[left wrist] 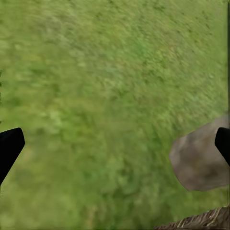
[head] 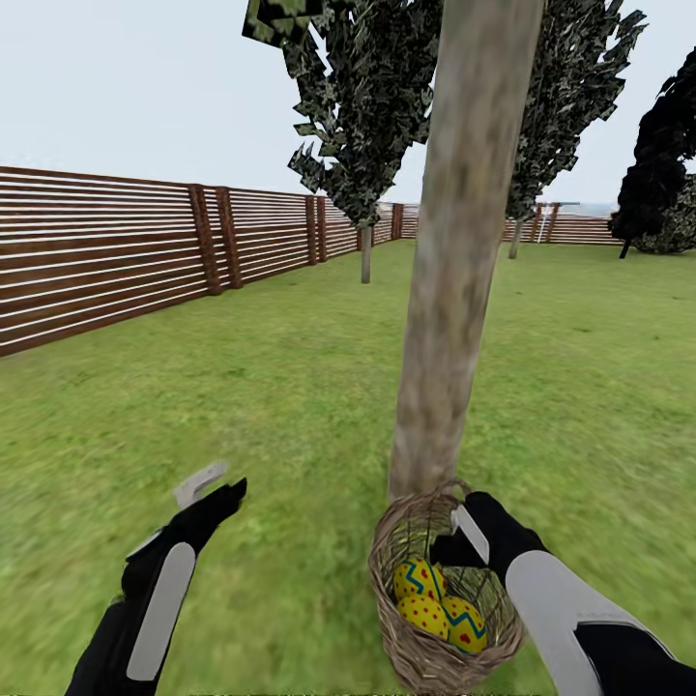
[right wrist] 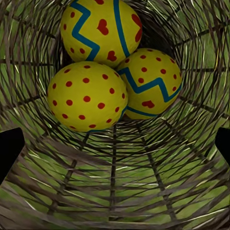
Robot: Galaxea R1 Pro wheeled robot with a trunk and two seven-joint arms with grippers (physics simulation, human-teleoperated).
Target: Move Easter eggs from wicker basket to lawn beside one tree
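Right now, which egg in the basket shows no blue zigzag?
The dotted egg, plain yellow with red dots; the two eggs touching it show blue zigzags.

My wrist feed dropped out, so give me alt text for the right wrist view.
Three yellow eggs with red dots, two also showing blue zigzags, sit clustered together deep inside the wicker basket. Green grass shows through its weave, and dark tool tips frame both edges.

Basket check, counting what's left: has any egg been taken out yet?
No, all three eggs lie inside the basket.

yellow eggs point(right wrist: 103, 67), blue zigzags, red dots; brown woven basket point(right wrist: 115, 191)
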